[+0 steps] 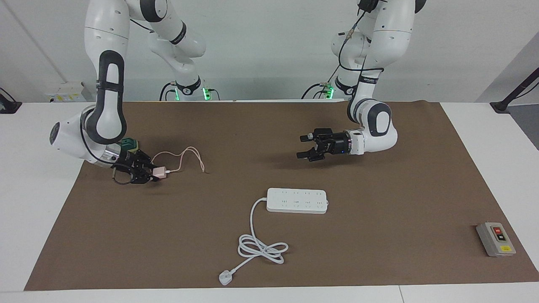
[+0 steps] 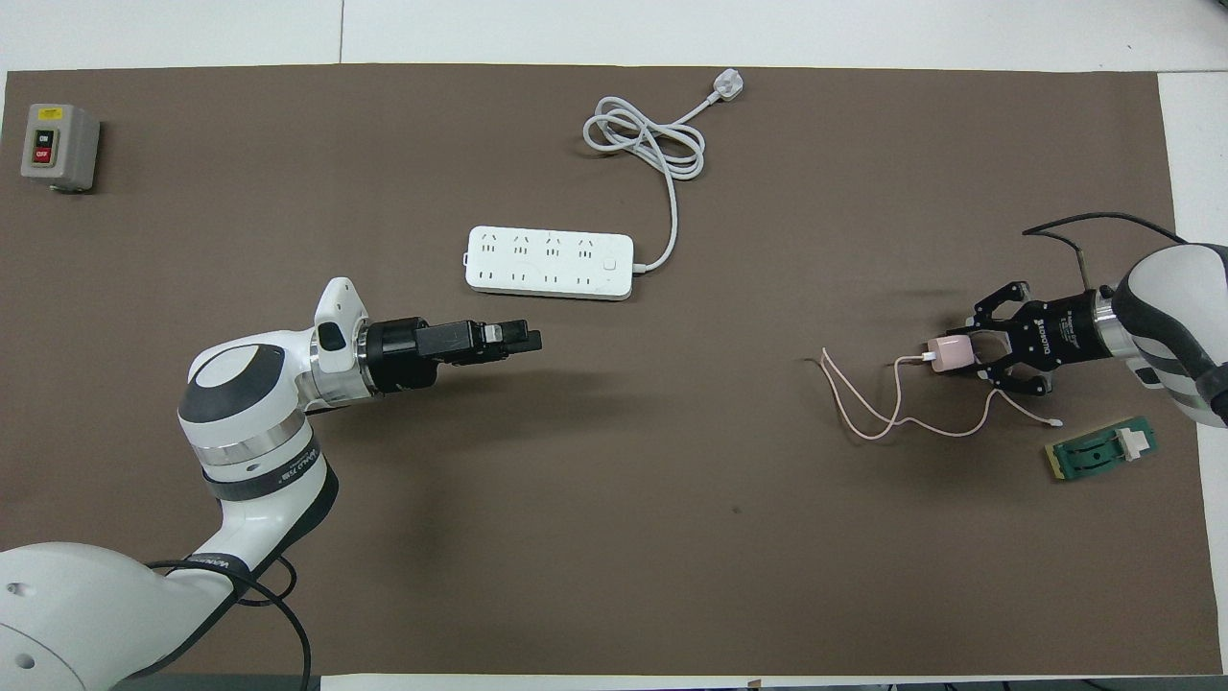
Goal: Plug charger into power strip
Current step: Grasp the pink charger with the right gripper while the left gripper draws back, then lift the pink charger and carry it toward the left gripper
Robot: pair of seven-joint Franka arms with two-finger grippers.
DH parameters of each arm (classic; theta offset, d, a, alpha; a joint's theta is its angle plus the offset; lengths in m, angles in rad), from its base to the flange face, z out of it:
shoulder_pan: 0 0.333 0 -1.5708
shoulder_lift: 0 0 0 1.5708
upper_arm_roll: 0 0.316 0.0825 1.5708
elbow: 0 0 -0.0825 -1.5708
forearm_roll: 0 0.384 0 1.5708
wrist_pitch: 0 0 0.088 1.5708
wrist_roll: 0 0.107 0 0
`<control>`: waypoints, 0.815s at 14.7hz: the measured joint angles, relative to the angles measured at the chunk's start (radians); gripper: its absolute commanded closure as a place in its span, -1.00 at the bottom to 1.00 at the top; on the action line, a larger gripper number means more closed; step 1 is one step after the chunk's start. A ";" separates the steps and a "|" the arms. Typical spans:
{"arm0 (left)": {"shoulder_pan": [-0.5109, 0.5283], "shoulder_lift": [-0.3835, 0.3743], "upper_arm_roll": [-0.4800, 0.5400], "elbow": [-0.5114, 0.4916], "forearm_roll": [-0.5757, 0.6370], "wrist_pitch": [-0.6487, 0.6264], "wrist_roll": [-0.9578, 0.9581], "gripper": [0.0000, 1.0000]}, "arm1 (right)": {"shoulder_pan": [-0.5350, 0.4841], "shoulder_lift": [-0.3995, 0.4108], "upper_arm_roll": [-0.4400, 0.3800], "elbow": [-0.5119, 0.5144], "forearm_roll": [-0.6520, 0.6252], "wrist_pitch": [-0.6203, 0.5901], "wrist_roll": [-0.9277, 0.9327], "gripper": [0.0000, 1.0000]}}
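Note:
The charger (image 2: 948, 354), a small pale pink cube, sits at the right arm's end of the brown mat with my right gripper (image 2: 962, 353) shut on it, low at the mat. Its thin pink cable (image 2: 881, 408) loops across the mat and ends in a tiny white connector (image 2: 1055, 422). In the facing view the same grip shows, right gripper (image 1: 152, 173) on the charger (image 1: 159, 171). The power strip (image 2: 550, 262) (image 1: 297, 200) lies flat mid-mat with its sockets up. My left gripper (image 1: 300, 147) (image 2: 531, 338) hangs open and empty over bare mat beside the strip.
The strip's thick white cord coils (image 2: 645, 144) and ends in a white plug (image 2: 727, 88) toward the table's outer edge. A grey button box (image 2: 59, 146) stands at the left arm's end. A small green block (image 2: 1101, 449) lies beside the right gripper.

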 measured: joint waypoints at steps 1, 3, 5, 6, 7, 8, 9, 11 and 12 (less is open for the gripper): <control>0.000 0.000 0.000 0.000 -0.001 0.000 -0.003 -1.00 | 0.001 -0.001 0.001 0.010 0.021 -0.021 0.000 1.00; 0.000 0.000 0.000 0.000 -0.003 0.001 -0.007 -1.00 | 0.002 -0.011 0.004 0.034 0.050 -0.062 0.004 1.00; -0.001 0.000 0.000 0.000 -0.009 0.003 -0.009 -1.00 | 0.007 -0.037 0.007 0.051 0.064 -0.089 0.043 1.00; -0.002 0.000 0.000 0.000 -0.013 0.004 -0.012 -1.00 | 0.020 -0.058 0.008 0.055 0.066 -0.098 0.071 1.00; -0.003 0.000 0.000 0.000 -0.017 0.005 -0.016 -1.00 | 0.041 -0.081 0.009 0.057 0.067 -0.107 0.110 1.00; -0.005 0.000 0.000 0.000 -0.020 0.005 -0.025 -1.00 | 0.069 -0.107 0.009 0.058 0.067 -0.113 0.159 1.00; -0.006 0.000 0.000 0.000 -0.021 0.005 -0.036 -1.00 | 0.101 -0.133 0.010 0.058 0.067 -0.116 0.212 1.00; -0.009 0.000 0.001 0.000 -0.022 0.006 -0.048 -1.00 | 0.168 -0.181 0.012 0.059 0.068 -0.117 0.300 1.00; -0.009 0.000 0.001 0.000 -0.023 0.006 -0.052 -1.00 | 0.197 -0.199 0.013 0.058 0.072 -0.117 0.332 1.00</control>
